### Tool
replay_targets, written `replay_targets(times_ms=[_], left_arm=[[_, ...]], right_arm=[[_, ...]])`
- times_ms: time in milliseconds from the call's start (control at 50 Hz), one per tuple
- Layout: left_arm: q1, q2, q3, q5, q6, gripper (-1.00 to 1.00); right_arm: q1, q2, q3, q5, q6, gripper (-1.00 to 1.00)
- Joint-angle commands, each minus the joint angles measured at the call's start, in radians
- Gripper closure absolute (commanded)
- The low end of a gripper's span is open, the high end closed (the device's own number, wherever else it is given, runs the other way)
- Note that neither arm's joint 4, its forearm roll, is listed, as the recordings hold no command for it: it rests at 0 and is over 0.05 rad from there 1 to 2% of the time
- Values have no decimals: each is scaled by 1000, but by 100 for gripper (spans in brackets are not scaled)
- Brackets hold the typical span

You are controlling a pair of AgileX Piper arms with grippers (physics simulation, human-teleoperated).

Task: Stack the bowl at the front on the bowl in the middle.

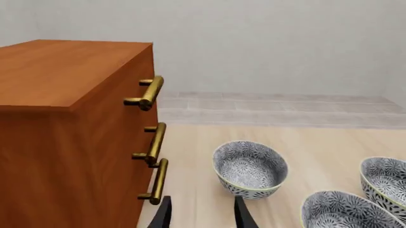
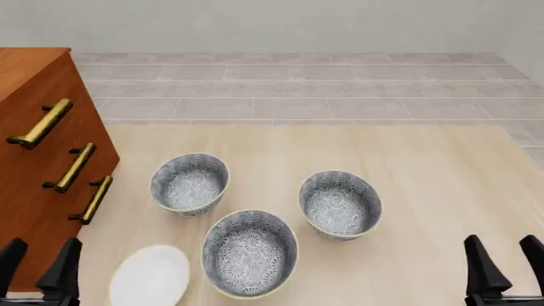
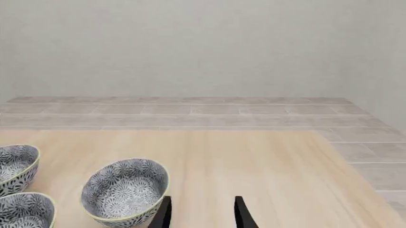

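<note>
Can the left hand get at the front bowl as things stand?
Probably yes: the left hand is open, and only the flat white plate lies between it and the front bowl.

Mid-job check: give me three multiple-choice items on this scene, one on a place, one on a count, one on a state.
1. The white plate lies: A) left of the front bowl B) behind the bowls C) on the cabinet
2. Patterned bowls: A) two B) three C) four
3. The left hand and right hand are: A) both open, empty B) holding bowls C) one holding the plate

Answers: 1 A, the front view shows it near the left hand; 2 B, three stand apart; 3 A, fingers spread, nothing between.
</note>
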Motion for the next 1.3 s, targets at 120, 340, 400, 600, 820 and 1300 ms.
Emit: replay_targets(times_ms=[120, 340, 400, 600, 820, 1300], left_arm=[[-1, 2, -3, -27, 25, -100], [-6, 17, -1, -30, 50, -100], [-7, 6, -4, -23, 36, -100], [-44, 85, -15, -61, 27, -100], [-129, 103, -240, 218, -16, -100], [-240, 492, -475, 369, -333, -100]], right_arm=[[5, -11, -6, 13, 6, -100], [5, -4, -3, 4, 6, -100], [4, -2, -2, 1, 6, -100], [4, -4, -3, 4, 6, -100], [4, 13, -5, -11, 6, -100], [4, 35, 0, -37, 6, -100]])
